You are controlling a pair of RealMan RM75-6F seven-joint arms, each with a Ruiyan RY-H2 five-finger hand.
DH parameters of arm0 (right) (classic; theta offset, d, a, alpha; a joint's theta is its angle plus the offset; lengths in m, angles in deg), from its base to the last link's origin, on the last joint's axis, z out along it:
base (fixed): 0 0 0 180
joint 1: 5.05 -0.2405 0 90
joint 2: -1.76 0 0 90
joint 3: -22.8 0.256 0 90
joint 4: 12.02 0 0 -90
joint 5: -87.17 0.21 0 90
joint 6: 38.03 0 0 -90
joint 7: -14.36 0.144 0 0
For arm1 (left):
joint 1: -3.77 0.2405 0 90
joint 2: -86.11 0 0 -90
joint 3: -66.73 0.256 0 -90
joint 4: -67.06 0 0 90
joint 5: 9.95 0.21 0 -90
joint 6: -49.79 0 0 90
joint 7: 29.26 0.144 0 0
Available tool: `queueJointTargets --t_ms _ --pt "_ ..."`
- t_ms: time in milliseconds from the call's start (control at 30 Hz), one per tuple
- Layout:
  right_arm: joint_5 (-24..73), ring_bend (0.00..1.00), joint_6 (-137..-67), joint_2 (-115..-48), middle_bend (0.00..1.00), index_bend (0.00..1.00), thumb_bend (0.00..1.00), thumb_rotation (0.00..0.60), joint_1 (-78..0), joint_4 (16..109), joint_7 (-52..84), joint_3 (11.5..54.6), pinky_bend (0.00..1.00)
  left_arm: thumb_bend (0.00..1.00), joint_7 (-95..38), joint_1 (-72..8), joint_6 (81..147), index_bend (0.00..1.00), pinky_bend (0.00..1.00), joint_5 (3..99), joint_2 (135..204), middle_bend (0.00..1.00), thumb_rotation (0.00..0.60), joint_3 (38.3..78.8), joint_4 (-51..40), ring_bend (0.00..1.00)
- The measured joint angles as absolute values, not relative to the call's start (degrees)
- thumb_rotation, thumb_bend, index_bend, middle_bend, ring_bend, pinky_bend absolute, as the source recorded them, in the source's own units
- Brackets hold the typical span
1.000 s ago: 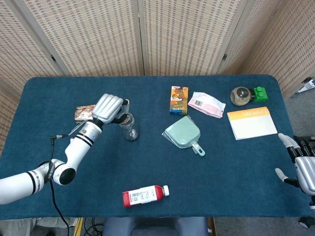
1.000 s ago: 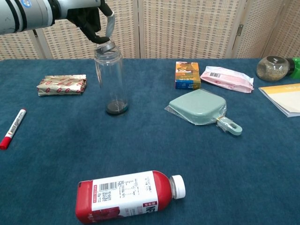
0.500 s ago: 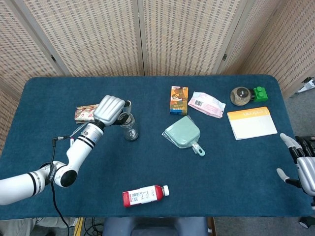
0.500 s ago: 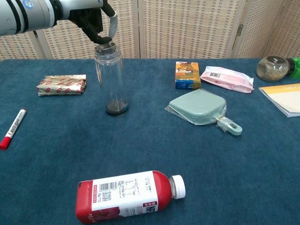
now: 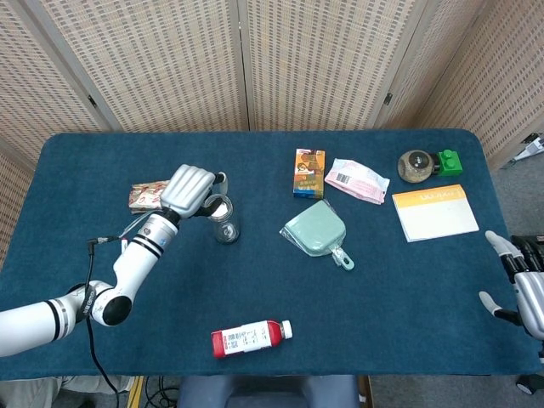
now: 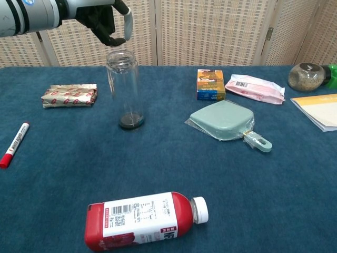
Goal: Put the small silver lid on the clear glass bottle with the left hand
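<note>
The clear glass bottle stands upright left of the table's middle. In the head view a small silvery lid shows on its mouth; in the chest view the lid is only a pale band at the rim, and its seating is hard to judge. My left hand hovers just above and left of the mouth, apart from it, fingers curled and holding nothing. My right hand hangs off the table's right edge, fingers apart and empty.
A red drink bottle lies at the front. A red marker and a foil pack lie left of the glass bottle. A green dustpan, orange box, pink packet, jar and notebook sit right.
My left hand pressed the lid onto the bottle's mouth, then let go and rose a little above it. The right hand stayed put.
</note>
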State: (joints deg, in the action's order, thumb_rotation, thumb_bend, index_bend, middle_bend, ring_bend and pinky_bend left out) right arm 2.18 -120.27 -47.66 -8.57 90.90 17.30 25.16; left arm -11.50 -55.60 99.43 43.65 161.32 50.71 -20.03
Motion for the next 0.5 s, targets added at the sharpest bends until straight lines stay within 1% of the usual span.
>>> queueJointTargets --t_ms 67,133,200,267,367,500 --pt "2.20 0.03 -120.39 -47.56 0.14 0.00 0.24 0.600 -8.55 90.91 17.35 25.24 0.07 0.43 -11.55 -55.20 100.11 0.45 1.00 43.52 160.72 1.00 0.600 50.62 -20.95 1.00" --pt "2.25 0.03 -120.57 -47.44 0.14 0.00 0.24 0.600 -8.51 90.91 17.43 25.35 0.07 0.43 -11.52 -54.61 101.00 0.42 1.00 43.31 160.06 0.98 0.600 50.60 -22.09 0.97" --pt "2.31 0.03 -120.73 -47.23 0.14 0.00 0.24 0.600 -8.48 90.91 17.53 25.47 0.07 0.43 -11.35 -53.90 102.06 0.40 1.00 42.97 159.31 0.92 0.600 50.64 -23.40 0.91" --pt "2.40 0.03 -120.73 -46.96 0.14 0.00 0.24 0.600 -8.50 90.91 17.59 25.58 0.07 0.43 -10.77 -52.89 103.48 0.37 1.00 42.30 158.23 0.84 0.600 50.84 -25.30 0.83" --pt "2.47 0.03 -120.42 -46.63 0.14 0.01 0.24 0.600 -8.69 90.93 17.79 25.68 0.07 0.43 -9.60 -50.96 106.23 0.36 1.00 40.76 156.45 0.77 0.600 51.34 -28.57 0.73" --pt "2.49 0.03 -119.81 -46.41 0.14 0.00 0.24 0.600 -9.03 90.73 18.43 25.78 0.07 0.43 -8.58 -47.73 110.97 0.36 1.00 38.96 154.54 0.70 0.600 52.11 -32.27 0.66"
